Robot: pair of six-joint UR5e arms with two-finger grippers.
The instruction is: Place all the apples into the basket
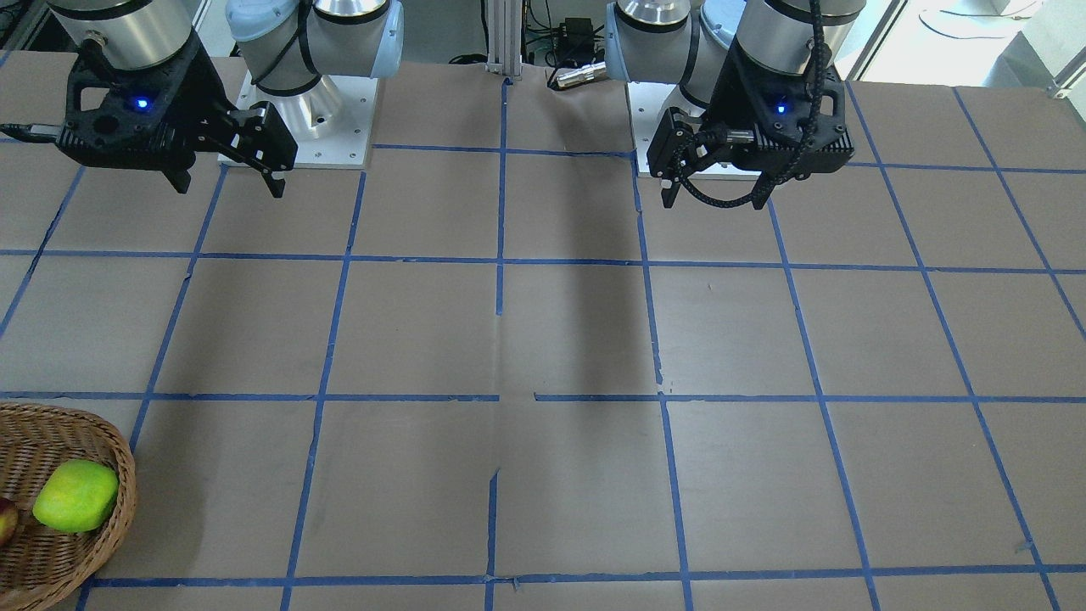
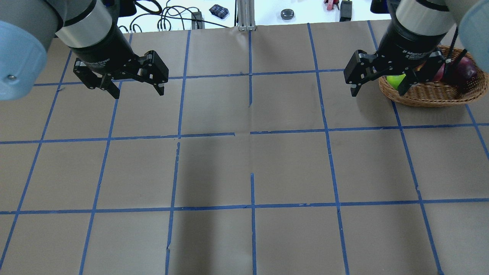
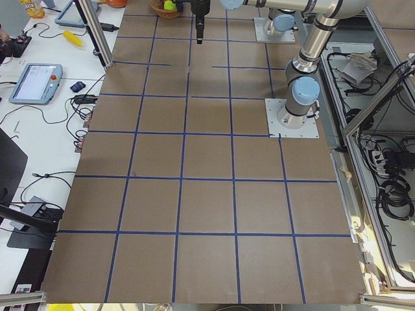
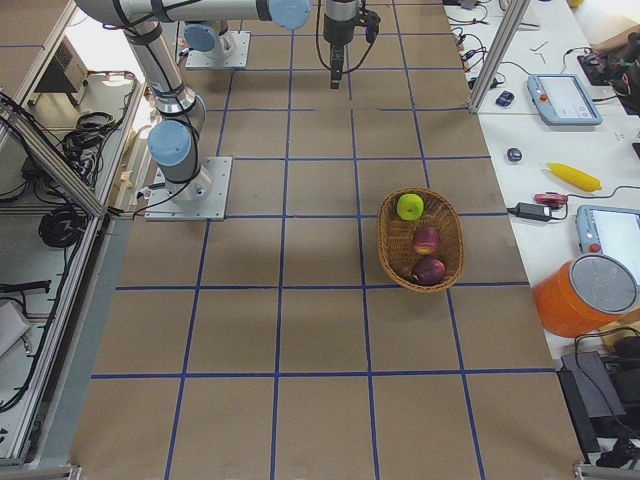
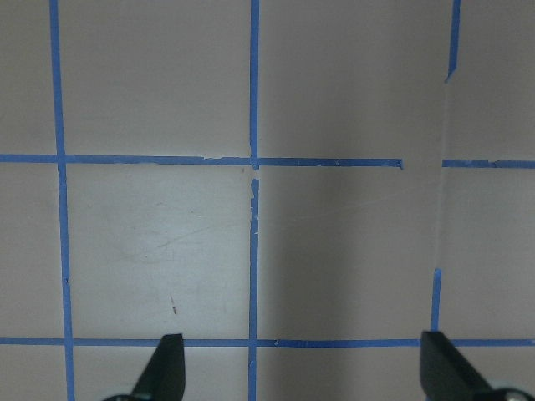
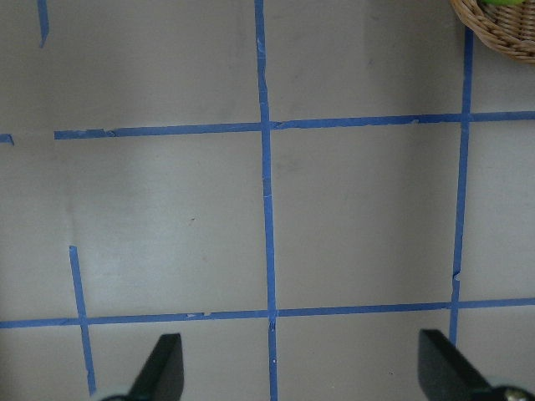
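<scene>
Left gripper (image 2: 137, 91): one, hanging above bare table, its two fingers (image 5: 167, 372) spread wide with nothing between them.
Right gripper (image 2: 377, 91): one, also above the table, its two fingers (image 6: 163, 368) wide apart and holding nothing.
Basket (image 4: 384, 243): one, standing on the table ahead of the right gripper's fingers and out past its outer one. It is well apart from the left gripper's fingers.
Apples: three, all inside the basket, none between any fingers.
Green apple (image 4: 410, 206): one, at the basket end nearest the right gripper's fingers.
Red apples: two. The middle red apple (image 4: 427, 239) lies just beyond the green one, and the end red apple (image 4: 430, 270) lies at the end farthest from those fingers.
Table (image 2: 252, 152): brown sheets crossed by blue tape lines, under both pairs of fingers.
Cut off: from the front camera the basket is cropped by the frame corner. The green apple shows whole, one red apple only as a sliver.
Hidden: from overhead the right gripper covers part of the green apple and of one red apple.
Hard to make out: the left-end camera shows the basket tiny at its top edge, and the right wrist camera shows only a corner of rim.
</scene>
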